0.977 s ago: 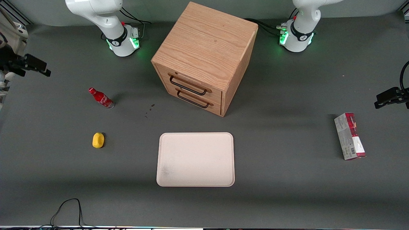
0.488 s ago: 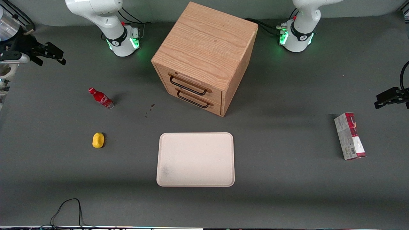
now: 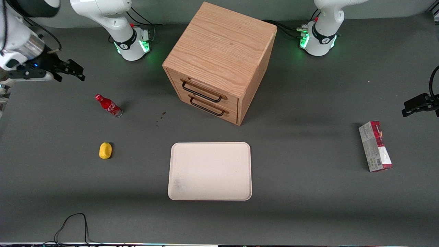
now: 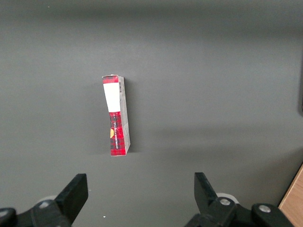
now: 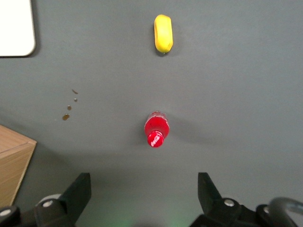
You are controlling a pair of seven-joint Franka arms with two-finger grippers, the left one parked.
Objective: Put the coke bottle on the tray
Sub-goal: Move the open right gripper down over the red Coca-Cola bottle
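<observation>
The right arm's gripper (image 3: 73, 70), fingers spread wide and holding nothing, hangs above the working arm's end of the table, having swung in from the table's edge over the past second, where it was barely in sight. It now sits at roughly 10 o'clock from the coke bottle (image 3: 108, 105), raised well clear of the mat and not yet over the bottle. The wrist view confirms the line-up: the two dark fingertips (image 5: 77, 189) stand far apart with the bottle's red cap between them, some way ahead.

The coke bottle stands upright on the grey table mat (image 3: 308, 206), untouched. A small yellow lemon-like object (image 3: 105, 150) lies at about 6 o'clock from it, nearer the front camera, and a few dark spots (image 3: 160, 118) mark the mat at its 3 o'clock. The wooden two-drawer cabinet (image 3: 219, 61), both drawers closed, stands farther along the same direction.

The cream-white tray (image 3: 210, 171) lies bare at about 4 o'clock from the bottle, well apart from it and in front of the cabinet. A red-and-grey carton (image 3: 375, 146) lies toward the parked arm's end.

The swing inward reads as the opening approach: the grasp is still to come, and the remaining reach looks unobstructed, with only the slim upright bottle's tendency to tip as a likely hazard.
</observation>
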